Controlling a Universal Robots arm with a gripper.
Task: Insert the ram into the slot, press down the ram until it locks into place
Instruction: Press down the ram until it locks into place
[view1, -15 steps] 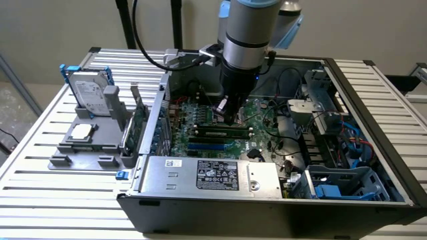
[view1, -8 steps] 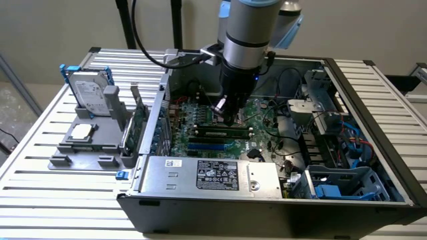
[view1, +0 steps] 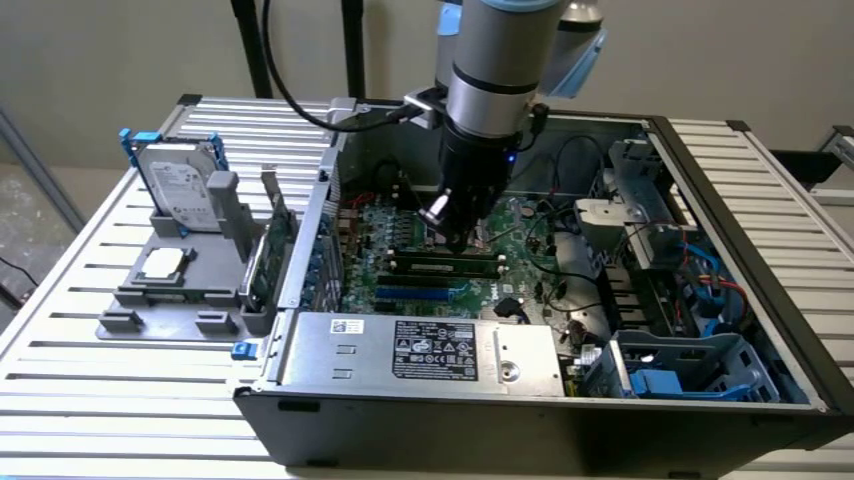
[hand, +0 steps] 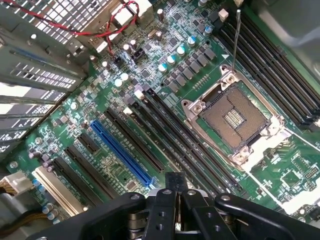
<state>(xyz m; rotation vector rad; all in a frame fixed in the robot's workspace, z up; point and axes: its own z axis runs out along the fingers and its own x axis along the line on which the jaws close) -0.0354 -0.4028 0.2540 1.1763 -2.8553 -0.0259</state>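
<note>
Table: slatted metal bench (view1: 80, 400) carrying an open computer case (view1: 534, 420).
Gripper (view1: 451, 238): fingers drawn together, nothing between them, just above the ram's middle.
Slot (view1: 387, 267): black, on the motherboard.
Ram (view1: 461, 262): lying along that slot.

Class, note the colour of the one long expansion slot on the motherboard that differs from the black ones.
Blue; the slot shows best in the wrist view.

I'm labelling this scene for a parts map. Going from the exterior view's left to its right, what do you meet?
Silver hard drive standing in a blue bracket → grey plastic parts holder → upright green expansion card → green motherboard inside the open black computer case → long green ram stick → blue plastic drive cage.
</note>
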